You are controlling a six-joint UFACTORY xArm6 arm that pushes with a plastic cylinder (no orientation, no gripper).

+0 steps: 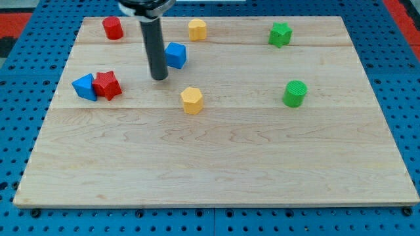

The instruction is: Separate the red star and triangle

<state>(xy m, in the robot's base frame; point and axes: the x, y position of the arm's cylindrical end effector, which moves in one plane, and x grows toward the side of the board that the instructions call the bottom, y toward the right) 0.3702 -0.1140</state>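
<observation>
A red star [107, 85] sits at the board's left, touching a blue triangle [84, 86] on its left side. My tip [159, 77] is to the right of the red star, about a block's width and a half away, and just below-left of a blue cube [176, 55]. The rod rises from the tip to the view's top edge.
A red block [113, 28] lies at the top left. A yellow block [197, 29] lies at the top middle and another yellow block [192, 100] just right of my tip, lower. A green star [280, 34] and a green cylinder [295, 94] lie at the right. The wooden board [216, 170] rests on a blue pegboard.
</observation>
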